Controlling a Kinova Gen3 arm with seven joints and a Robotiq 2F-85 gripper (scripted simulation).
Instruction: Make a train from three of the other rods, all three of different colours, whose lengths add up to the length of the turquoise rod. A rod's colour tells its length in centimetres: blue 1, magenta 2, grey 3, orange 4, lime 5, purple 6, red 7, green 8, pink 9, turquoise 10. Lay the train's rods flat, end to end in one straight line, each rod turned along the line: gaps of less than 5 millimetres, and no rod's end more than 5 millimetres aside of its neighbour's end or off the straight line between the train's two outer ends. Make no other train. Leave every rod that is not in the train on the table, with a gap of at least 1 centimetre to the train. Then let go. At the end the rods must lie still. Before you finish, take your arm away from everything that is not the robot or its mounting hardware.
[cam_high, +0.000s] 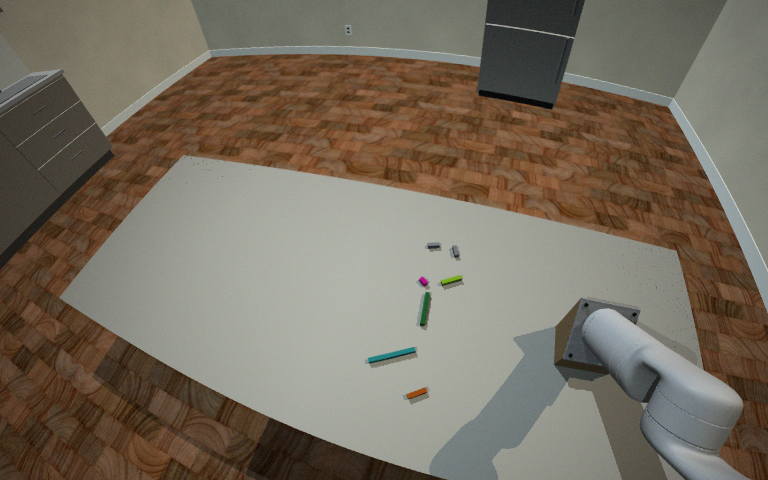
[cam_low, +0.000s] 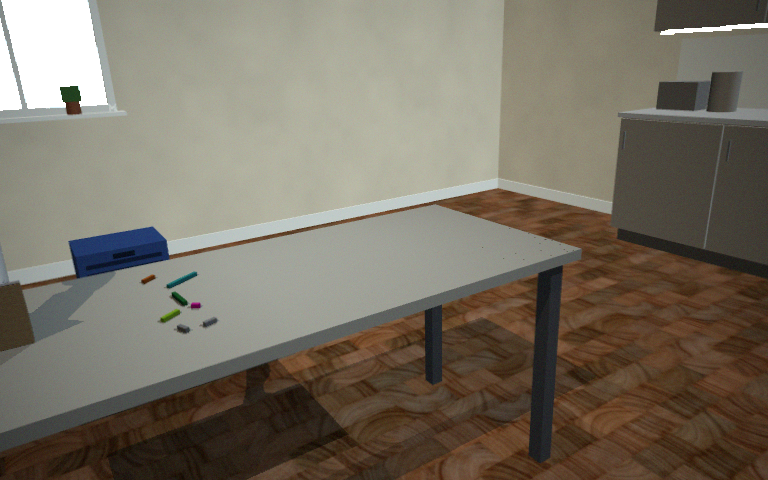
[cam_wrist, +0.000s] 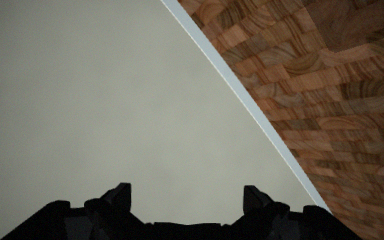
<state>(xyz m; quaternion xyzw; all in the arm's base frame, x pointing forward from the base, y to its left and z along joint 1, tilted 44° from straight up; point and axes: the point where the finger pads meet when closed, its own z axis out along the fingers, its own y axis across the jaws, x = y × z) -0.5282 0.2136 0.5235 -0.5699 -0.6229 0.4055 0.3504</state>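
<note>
Seven rods were lying flat and loose on the table (cam_high: 237, 249), none of them touching each other. The turquoise rod (cam_high: 391, 354) sat toward the near side in the top view, angled a little, with the orange rod (cam_high: 416, 392) below it and well apart. Above the turquoise one was the green rod (cam_high: 424, 308), running almost straight up and down in that view, and just past its far end were the magenta rod (cam_high: 422, 280) and the lime rod (cam_high: 451, 279), side by side with a small gap between them. Further back were two grey rods (cam_high: 433, 245), the second one (cam_high: 454, 250) turned roughly crosswise to the first. So no train was laid out anywhere. The arm (cam_high: 662, 373) was parked off to the right on its base, away from the whole cluster. In the wrist view the gripper (cam_wrist: 187, 197) was spread wide with nothing between the fingers, looking down at bare table surface next to the table edge and the wooden floor (cam_wrist: 320, 75). From the exterior view there was also a blue box (cam_low: 118, 250) on the floor behind the table.
</note>
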